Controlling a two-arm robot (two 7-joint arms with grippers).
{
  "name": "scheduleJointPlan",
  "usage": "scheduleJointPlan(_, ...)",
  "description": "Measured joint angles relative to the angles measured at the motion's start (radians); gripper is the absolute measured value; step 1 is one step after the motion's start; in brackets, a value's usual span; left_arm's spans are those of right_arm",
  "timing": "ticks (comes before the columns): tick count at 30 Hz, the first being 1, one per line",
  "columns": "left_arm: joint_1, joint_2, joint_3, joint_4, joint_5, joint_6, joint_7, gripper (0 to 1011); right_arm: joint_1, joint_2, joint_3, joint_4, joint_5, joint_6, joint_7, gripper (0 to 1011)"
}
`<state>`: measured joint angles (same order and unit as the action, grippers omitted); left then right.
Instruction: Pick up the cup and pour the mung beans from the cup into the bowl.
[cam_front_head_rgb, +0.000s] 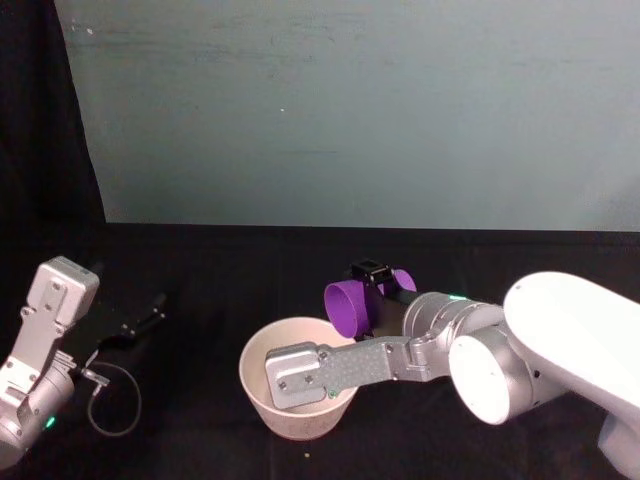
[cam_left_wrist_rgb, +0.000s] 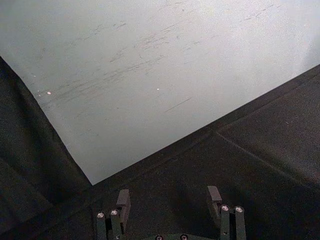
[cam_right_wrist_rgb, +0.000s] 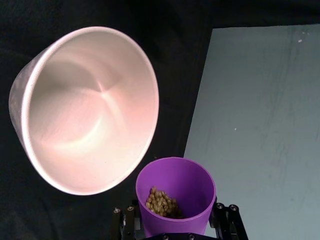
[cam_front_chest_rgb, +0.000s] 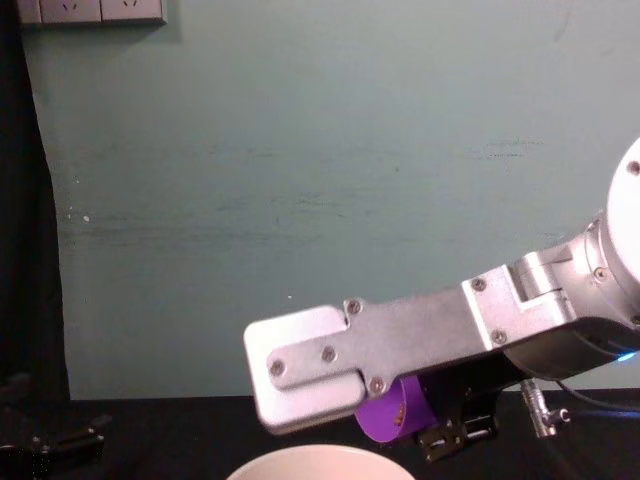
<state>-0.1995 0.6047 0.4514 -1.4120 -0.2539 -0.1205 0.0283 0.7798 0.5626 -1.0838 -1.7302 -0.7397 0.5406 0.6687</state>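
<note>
As the right claw (cam_right_wrist_rgb: 174, 216) clamps the cup (cam_front_head_rgb: 350, 308), mouth toward 9 o'clock, the bowl (cam_front_head_rgb: 258, 350) lies at its 7 o'clock; left claw (cam_left_wrist_rgb: 169, 193) idles wide.

Head looks down, chest level, sharing bowl (cam_front_head_rgb: 300, 425)

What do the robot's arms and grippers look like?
The right arm has a glossy white rounded shell, then a flat silver-grey wrist plate with screws. The left arm ends in a boxy silver-grey housing with a small green light and a thin cable loop. The left gripper and right gripper have slim black fingers with silver screws.
</note>
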Motion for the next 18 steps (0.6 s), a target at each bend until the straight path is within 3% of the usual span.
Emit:
scheduleJointPlan(8,0.0,0.0,0.0,0.0,0.0,0.0,0.0,1003,0.027,-0.012,-0.042,0.003,-0.085,0.002,0.054,734)
scheduleJointPlan(18,0.0,0.0,0.0,0.0,0.0,0.0,0.0,1003,0.043,-0.033,-0.075,0.016,-0.16,-0.011,0.099,734)
